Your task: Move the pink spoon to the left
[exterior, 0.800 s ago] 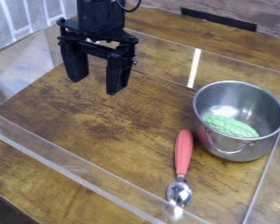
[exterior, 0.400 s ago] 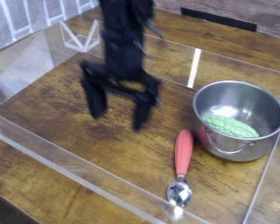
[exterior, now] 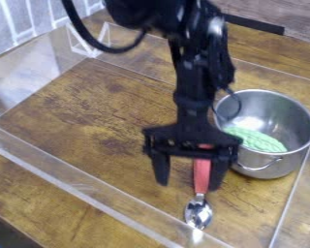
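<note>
- Leftmost, clear barrier [exterior: 86, 197], low, running along the wooden worktop [exterior: 70, 116].
- Gripper [exterior: 189, 176], black, slightly blurred; fingers apart, pointing down, in front of the spoon's upper handle and hiding part of it.
- Pink spoon [exterior: 198, 212], near the worktop's front, just left of the pot; pinkish-red handle towards the back, shiny metal bowl towards the front.
- Steel pot [exterior: 294, 118], round, open, its left edge partly behind the arm.
- Green ridged item [exterior: 258, 140], oblong, lying inside the pot.
</note>
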{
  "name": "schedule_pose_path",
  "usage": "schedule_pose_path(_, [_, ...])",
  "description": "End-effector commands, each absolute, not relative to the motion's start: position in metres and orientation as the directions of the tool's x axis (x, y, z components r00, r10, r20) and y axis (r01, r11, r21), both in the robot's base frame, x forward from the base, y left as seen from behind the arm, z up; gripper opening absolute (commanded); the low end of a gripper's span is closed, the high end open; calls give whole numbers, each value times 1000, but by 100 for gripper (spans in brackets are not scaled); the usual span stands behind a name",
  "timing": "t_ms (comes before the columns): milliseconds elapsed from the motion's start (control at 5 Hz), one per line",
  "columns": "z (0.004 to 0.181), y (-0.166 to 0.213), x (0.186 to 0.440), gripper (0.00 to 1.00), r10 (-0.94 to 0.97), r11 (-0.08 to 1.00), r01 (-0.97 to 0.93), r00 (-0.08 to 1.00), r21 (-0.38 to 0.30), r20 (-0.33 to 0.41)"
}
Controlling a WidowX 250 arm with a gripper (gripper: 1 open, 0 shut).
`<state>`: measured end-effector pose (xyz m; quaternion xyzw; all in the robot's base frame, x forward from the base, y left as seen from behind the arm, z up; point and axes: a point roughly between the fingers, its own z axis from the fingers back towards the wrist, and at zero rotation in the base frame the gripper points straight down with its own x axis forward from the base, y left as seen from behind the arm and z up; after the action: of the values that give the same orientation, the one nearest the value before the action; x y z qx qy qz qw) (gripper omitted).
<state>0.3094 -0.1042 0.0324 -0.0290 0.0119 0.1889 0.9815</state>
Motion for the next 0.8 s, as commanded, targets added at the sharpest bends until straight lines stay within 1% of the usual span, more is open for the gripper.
schedule_pose_path(0, [45, -117, 322, 100, 366, 926, -359, 930, -121, 39])
schedule_pose_path(200, [43, -122, 319, 0, 347, 931, -339, 937, -133, 43])
schedule_pose_path(400, [52, -121, 320, 0, 309, 943, -300, 950, -143, 47])
schedule_pose_path(600, [69, -115, 325, 0, 275, 951, -265, 961, -159, 44])
